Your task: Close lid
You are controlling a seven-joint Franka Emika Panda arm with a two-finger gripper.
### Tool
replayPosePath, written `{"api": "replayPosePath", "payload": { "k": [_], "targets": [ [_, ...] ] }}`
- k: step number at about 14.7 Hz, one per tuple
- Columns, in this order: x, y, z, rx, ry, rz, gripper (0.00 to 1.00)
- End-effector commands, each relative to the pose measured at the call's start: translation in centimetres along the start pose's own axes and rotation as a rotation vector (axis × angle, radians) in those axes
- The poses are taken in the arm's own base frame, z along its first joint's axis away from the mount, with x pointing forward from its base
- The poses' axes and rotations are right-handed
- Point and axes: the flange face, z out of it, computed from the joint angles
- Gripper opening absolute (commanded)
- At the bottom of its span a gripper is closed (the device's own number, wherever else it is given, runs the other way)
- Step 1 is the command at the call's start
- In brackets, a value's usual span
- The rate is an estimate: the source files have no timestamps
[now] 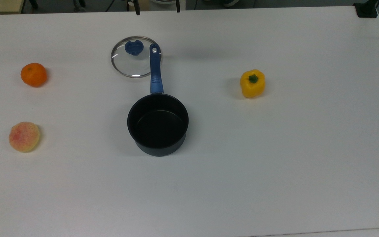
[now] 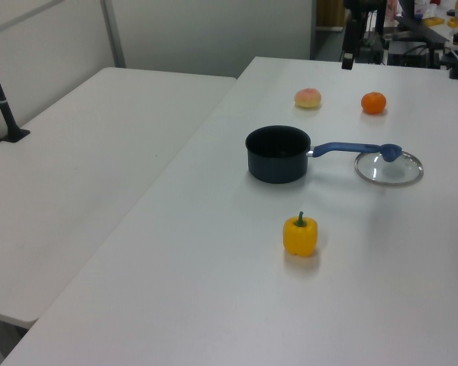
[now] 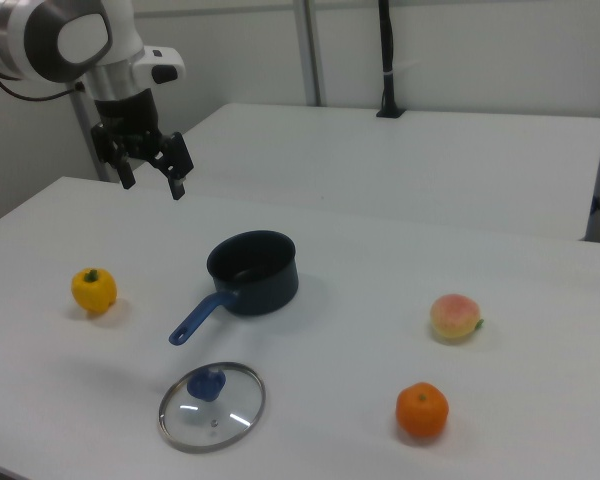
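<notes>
The lid (image 1: 131, 65), clear glass with a metal rim and a blue knob, lies flat on the white table (image 1: 275, 164), knob up. Right beside it stands the dark saucepan (image 1: 158, 123), uncovered, and its blue handle (image 1: 155, 70) reaches toward the lid's rim. The right view has the lid (image 3: 212, 405) at the front with the saucepan (image 3: 253, 270) behind it. My gripper (image 3: 152, 183) hangs open and holds nothing, high above the table, up and to the right view's left of the saucepan and well away from the lid. In the left view the lid (image 2: 389, 168) lies to the right of the saucepan (image 2: 278, 152).
A yellow pepper (image 1: 252, 84) stands at the top view's right of the saucepan. An orange (image 1: 33, 74) and a peach (image 1: 24, 136) sit far to the top view's left. A second white table (image 3: 430, 150) adjoins this one, with a black post (image 3: 386, 60) on it.
</notes>
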Motion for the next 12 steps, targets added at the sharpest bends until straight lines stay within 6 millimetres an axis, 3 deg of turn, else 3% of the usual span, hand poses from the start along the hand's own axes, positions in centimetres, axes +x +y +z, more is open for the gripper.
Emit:
{"api": "replayPosePath", "payload": {
  "k": [1,12],
  "targets": [
    [0.12,0.6,-0.64,-0.015,0.025,0.003,1.0],
    [-0.54,1.15,-0.7,-0.008,0.03,0.005,1.0]
  ]
}}
